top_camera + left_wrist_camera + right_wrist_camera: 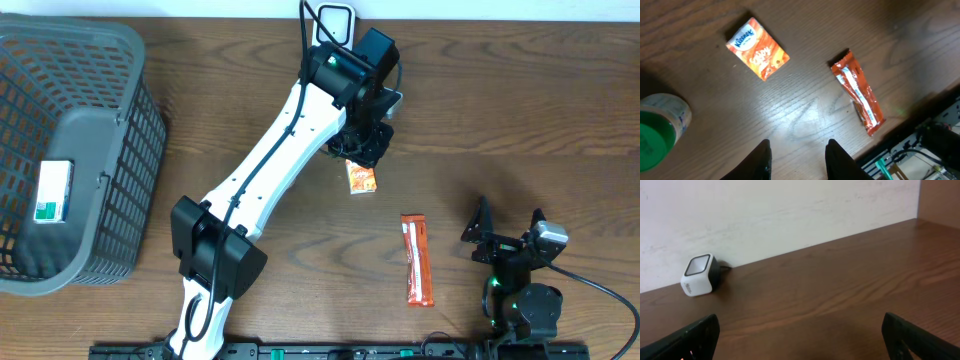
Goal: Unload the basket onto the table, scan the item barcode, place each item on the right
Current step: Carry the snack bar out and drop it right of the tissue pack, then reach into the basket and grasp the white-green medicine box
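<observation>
A small orange Kleenex tissue pack (361, 178) (758, 48) lies flat on the wooden table. My left gripper (360, 145) (798, 150) hovers just behind and above it, its jaws a narrow gap apart with only bare wood between them. An orange snack bar (417, 258) (858, 92) lies to the pack's front right. The white cube scanner (338, 20) (699, 275) sits at the table's back edge against the wall. Near the front right, my right gripper (510, 225) (800, 335) stands wide open and empty, facing the wall.
A grey plastic basket (140, 130) fills the left side, with a white-and-green box (55, 190) inside. A white bottle with a green lid (657, 135) stands close by my left gripper. The left arm (270, 170) stretches diagonally across the table's middle.
</observation>
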Available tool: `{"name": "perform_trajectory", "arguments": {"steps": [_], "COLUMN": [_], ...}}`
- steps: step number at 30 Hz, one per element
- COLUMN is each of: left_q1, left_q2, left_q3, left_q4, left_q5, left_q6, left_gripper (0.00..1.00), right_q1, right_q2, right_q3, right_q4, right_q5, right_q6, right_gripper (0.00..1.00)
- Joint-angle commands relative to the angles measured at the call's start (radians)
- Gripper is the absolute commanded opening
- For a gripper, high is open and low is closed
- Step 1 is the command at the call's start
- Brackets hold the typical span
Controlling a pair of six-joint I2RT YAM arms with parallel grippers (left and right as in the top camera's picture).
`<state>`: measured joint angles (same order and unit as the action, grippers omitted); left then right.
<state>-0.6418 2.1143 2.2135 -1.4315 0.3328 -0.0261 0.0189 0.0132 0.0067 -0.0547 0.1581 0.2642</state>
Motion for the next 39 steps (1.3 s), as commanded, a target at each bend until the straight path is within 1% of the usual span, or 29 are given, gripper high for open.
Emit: {"name": "perform_trajectory", "arguments": {"steps": [1, 2, 7, 10, 13, 14, 15, 16, 19, 21, 22, 23, 25, 29, 31, 33, 35, 39], "left_q1": [0.003, 0.006, 0.059, 0.135, 0.265, 0.31, 0.368, 0.42, 0.603, 0.711, 0.809, 0.848, 0.931, 1.025, 1.05, 1.072, 1.086, 1.112], "left_q2": [-0.004, -0.005, -0.053, -0.155, -0.316, -0.365, -0.418, -0.462, -0.583, -0.637, -0.669, -0.675, -0.67, -0.619, -0.583, -0.543, -0.507, -0.441], "left_q3": [-0.009, -0.009, 0.004, 0.026, 0.031, 0.031, 0.031, 0.031, 0.031, 0.031, 0.031, 0.031, 0.027, -0.016, -0.049, -0.094, -0.15, -0.279], "left_q4": [0.001, 0.002, -0.002, 0.008, 0.075, 0.101, 0.134, 0.161, 0.226, 0.24, 0.228, 0.217, 0.177, 0.114, 0.099, 0.089, 0.096, 0.166], "left_q5": [0.02, 0.003, -0.151, -0.171, -0.173, -0.172, -0.172, -0.17, -0.121, -0.095, -0.124, -0.15, -0.208, -0.215, -0.215, -0.231, -0.278, -0.388], "left_q6": [0.009, 0.037, 0.029, 0.033, 0.028, 0.019, 0.001, -0.022, -0.09, -0.092, -0.098, -0.108, -0.145, -0.163, -0.164, -0.202, -0.232, -0.23], "left_gripper": [0.32, 0.32, 0.33, 0.33, 0.32, 0.27, 0.19, 0.08, 0.07, 0.08, 0.9, 0.94, 0.94, 0.94, 0.94, 0.94, 0.94, 0.94], "right_q1": [0.002, 0.002, 0.002, 0.002, 0.002, 0.002, 0.002, 0.002, 0.002, 0.002, 0.002, 0.002, 0.002, 0.002, 0.002, 0.002, 0.002, 0.002], "right_q2": [0.0, 0.0, 0.0, 0.0, 0.0, 0.0, 0.0, 0.0, 0.0, 0.0, 0.0, 0.0, 0.0, 0.0, 0.0, 0.0, 0.0, 0.0], "right_q3": [-0.001, -0.001, -0.001, -0.001, -0.001, -0.002, -0.001, -0.001, -0.001, -0.001, -0.001, -0.002, -0.002, -0.001, -0.001, -0.001, -0.001, -0.001], "right_q4": [-0.002, -0.002, -0.002, -0.002, -0.002, -0.002, -0.002, -0.002, -0.002, -0.002, -0.002, -0.002, -0.002, -0.002, -0.002, -0.002, -0.002, -0.002], "right_q5": [0.013, 0.012, 0.013, 0.013, 0.013, 0.013, 0.013, 0.013, 0.013, 0.013, 0.013, 0.013, 0.013, 0.013, 0.013, 0.013, 0.013, 0.013], "right_q6": [0.012, 0.012, 0.012, 0.012, 0.012, 0.012, 0.012, 0.012, 0.012, 0.012, 0.012, 0.012, 0.012, 0.012, 0.012, 0.012, 0.012, 0.012], "right_gripper": [0.99, 0.99, 0.99, 0.99, 0.99, 0.99, 0.99, 0.99, 0.99, 0.99, 0.99, 0.99, 0.99, 0.99, 0.99, 0.99, 0.99, 0.99]}}
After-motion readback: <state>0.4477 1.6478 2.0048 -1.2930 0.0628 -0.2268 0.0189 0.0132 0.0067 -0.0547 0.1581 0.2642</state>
